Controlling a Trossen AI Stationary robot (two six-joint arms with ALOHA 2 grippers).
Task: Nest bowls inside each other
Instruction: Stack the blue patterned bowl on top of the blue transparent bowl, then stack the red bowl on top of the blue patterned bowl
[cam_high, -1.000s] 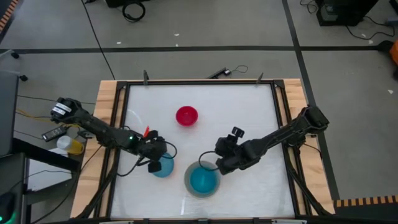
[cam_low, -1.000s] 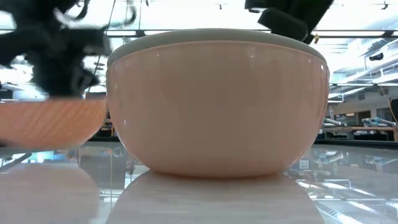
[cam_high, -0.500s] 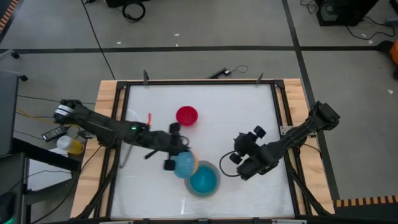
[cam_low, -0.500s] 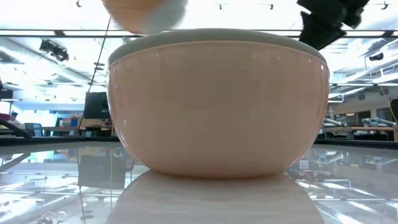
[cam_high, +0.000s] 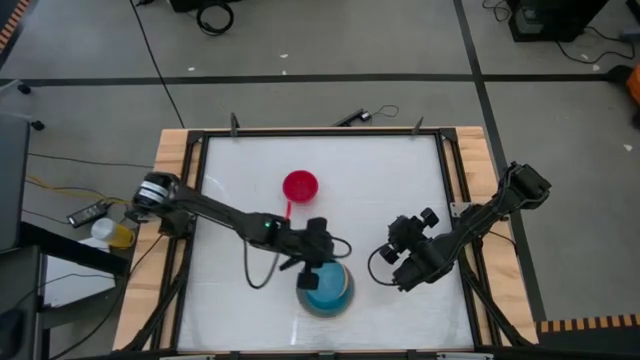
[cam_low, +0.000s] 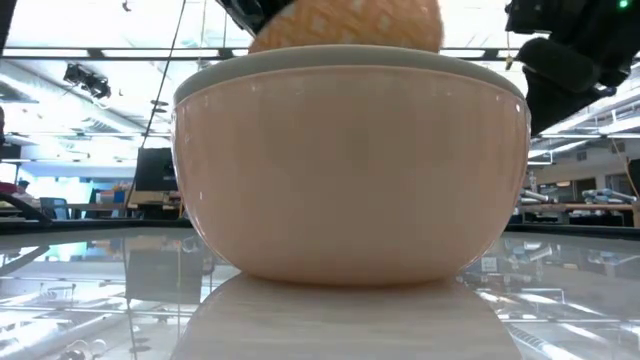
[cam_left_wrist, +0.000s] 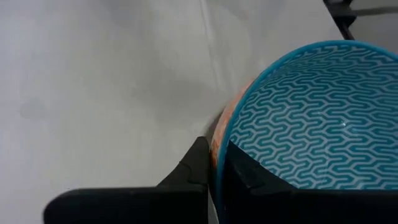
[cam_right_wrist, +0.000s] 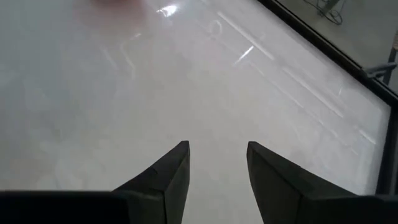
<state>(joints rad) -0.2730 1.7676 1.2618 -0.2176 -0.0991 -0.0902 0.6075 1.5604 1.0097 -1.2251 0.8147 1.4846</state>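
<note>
A large beige bowl stands on the table near its front edge. Just above it hangs a light blue bowl with a zigzag pattern inside and an orange outside. My left gripper is shut on its rim. From above, the held bowl covers only part of the beige bowl's inside, so I can make out a teal bowl there. A small red bowl sits on its base farther back. My right gripper hovers open to the right of the stack, with nothing between its fingers. My left gripper pinches the light blue bowl's rim on the side toward the table's left, one finger inside the bowl and one against its orange outer wall. The fingers slant down from the table's left. The bowl hangs mouth up, lifted clear of the table, over the beige bowl.
The white tabletop has a black frame along its edges and wooden side boards. Bare table lies at the far right and left of the stack. Cables trail from my left arm.
My left gripper has lifted the light blue bowl off the table at the near left and carried it rightward until it hangs over the beige bowl. My right gripper has drawn back from the stack toward the table's right edge and rolled, staying open.
</note>
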